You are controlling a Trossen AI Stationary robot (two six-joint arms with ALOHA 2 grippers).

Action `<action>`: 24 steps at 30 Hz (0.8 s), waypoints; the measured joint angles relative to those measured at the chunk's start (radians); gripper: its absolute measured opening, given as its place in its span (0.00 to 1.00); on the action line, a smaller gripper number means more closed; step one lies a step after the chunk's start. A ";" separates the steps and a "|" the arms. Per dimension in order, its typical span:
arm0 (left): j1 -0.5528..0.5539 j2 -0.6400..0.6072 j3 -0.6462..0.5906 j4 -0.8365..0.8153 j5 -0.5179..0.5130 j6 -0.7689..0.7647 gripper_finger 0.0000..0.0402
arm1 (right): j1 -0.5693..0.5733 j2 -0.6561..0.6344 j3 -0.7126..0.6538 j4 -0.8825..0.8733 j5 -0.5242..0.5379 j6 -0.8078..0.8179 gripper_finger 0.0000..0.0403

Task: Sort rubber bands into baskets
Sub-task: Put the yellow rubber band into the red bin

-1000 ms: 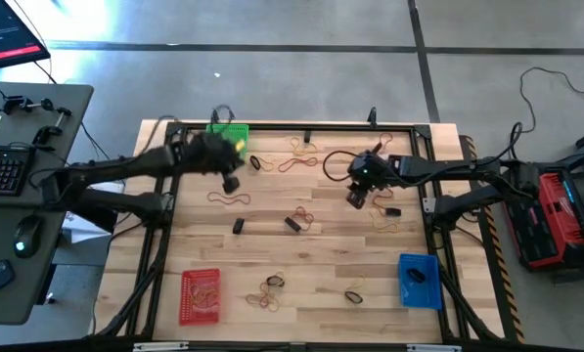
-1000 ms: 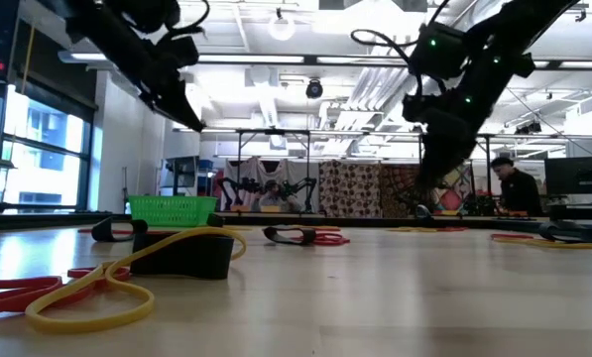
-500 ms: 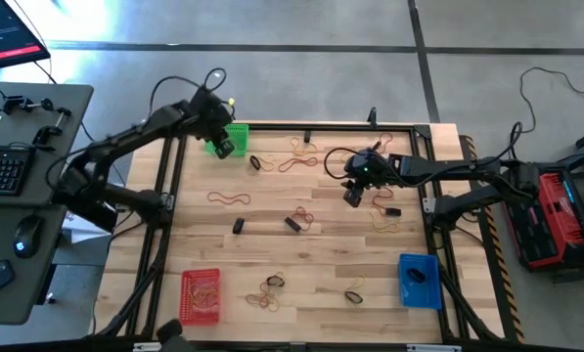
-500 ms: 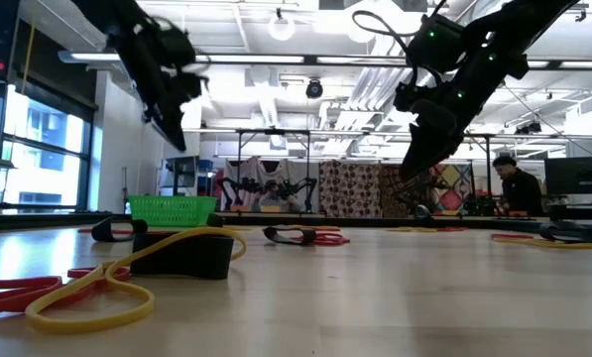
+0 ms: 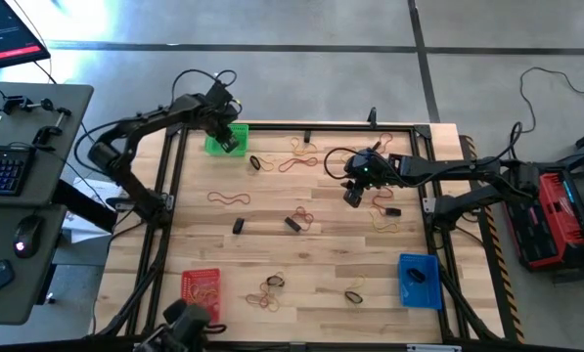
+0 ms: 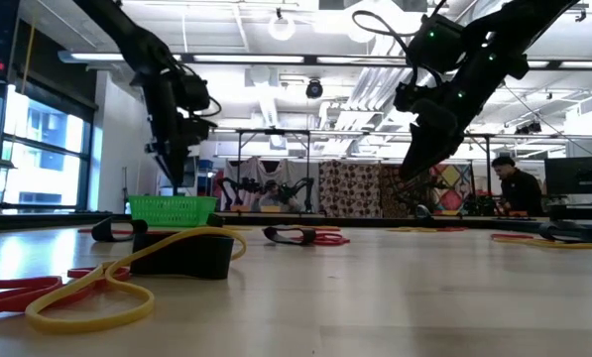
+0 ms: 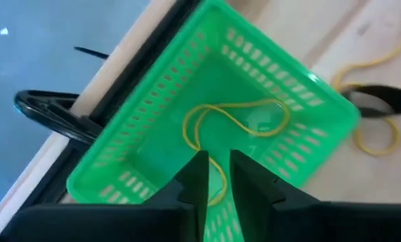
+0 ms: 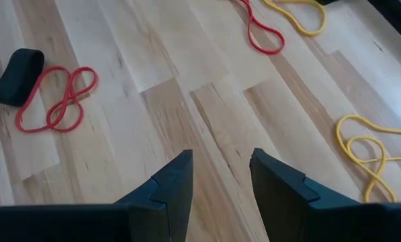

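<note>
The green basket (image 5: 213,148) (image 6: 173,209) stands at the table's far left corner. My left gripper (image 5: 229,143) (image 7: 215,168) hangs over it, pointing down, its fingertips a narrow gap apart. A yellow rubber band (image 7: 237,117) lies looped on the basket's floor; its near end runs behind the fingertips. My right gripper (image 5: 353,198) (image 8: 221,168) hovers open over bare wood right of the table's middle, with nothing between its fingers. The red basket (image 5: 201,296) stands near left, and the blue basket (image 5: 419,279) near right. My left gripper stands from above over the near end of the yellow band (image 7: 217,195) inside the green basket. The fingertips hide that end, so I cannot tell whether they touch it. Most of the band lies flat on the basket's floor.
Loose red, yellow and black rubber bands lie scattered on the wood (image 5: 296,161) (image 5: 231,198) (image 5: 272,291) (image 5: 384,217). Below my right gripper lie a red band beside a black one (image 8: 56,101) and a yellow one (image 8: 371,151). A black frame rail (image 5: 301,127) rims the table.
My left gripper has swung from above the table's left part toward the far left corner, sunk over the green basket and tipped to point steeply down. My right gripper has stayed in place and tipped slightly.
</note>
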 joint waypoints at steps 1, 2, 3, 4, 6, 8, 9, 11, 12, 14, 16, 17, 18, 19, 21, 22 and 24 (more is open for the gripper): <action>0.003 0.017 0.009 -0.002 0.001 -0.002 0.16 | 0.000 0.000 0.000 0.000 -0.004 0.000 0.34; 0.005 0.033 0.018 -0.003 0.002 -0.002 0.18 | 0.000 0.000 0.000 0.000 -0.009 0.000 0.34; 0.005 0.048 0.026 -0.003 0.002 -0.001 0.19 | 0.001 0.000 0.000 -0.001 -0.014 0.000 0.34; 0.004 0.064 0.033 -0.006 0.002 0.003 0.21 | 0.005 0.000 0.000 0.000 -0.017 0.001 0.34; 0.004 0.095 0.046 -0.014 0.000 0.009 0.23 | 0.013 0.000 0.000 0.000 -0.017 0.005 0.34; 0.004 0.121 0.055 -0.015 -0.001 0.014 0.25 | 0.027 0.000 0.000 -0.001 -0.017 0.008 0.34; 0.004 0.132 0.058 -0.015 -0.001 0.014 0.26 | 0.035 0.000 0.000 0.000 -0.017 0.008 0.34; 0.004 0.151 0.059 -0.012 -0.004 0.014 0.28 | 0.051 0.000 0.000 -0.001 -0.018 0.009 0.34; 0.004 0.160 0.059 -0.013 -0.009 0.014 0.28 | 0.058 0.000 0.000 0.000 -0.018 0.010 0.34; 0.004 0.176 0.059 -0.011 -0.032 0.014 0.29 | 0.071 0.000 0.000 0.000 -0.018 0.010 0.34; 0.004 0.190 0.059 -0.008 -0.049 0.014 0.29 | 0.081 0.000 0.000 0.000 -0.018 0.011 0.34; 0.004 0.198 0.059 -0.006 -0.056 0.014 0.29 | 0.085 0.000 0.000 0.000 -0.017 0.011 0.34; 0.004 0.205 0.059 -0.005 -0.056 0.014 0.29 | 0.088 0.000 0.000 0.000 -0.017 0.011 0.34; 0.004 0.210 0.059 -0.004 -0.057 0.014 0.29 | 0.090 0.000 0.000 0.000 -0.017 0.011 0.34; 0.004 0.220 0.059 -0.001 -0.057 0.014 0.29 | 0.092 0.000 0.000 0.000 -0.017 0.011 0.34; 0.004 0.226 0.059 -0.001 -0.057 0.015 0.29 | 0.092 0.000 0.000 0.000 -0.017 0.011 0.34; 0.005 0.233 0.059 -0.002 -0.058 0.015 0.29 | 0.092 0.000 0.000 0.000 -0.017 0.011 0.34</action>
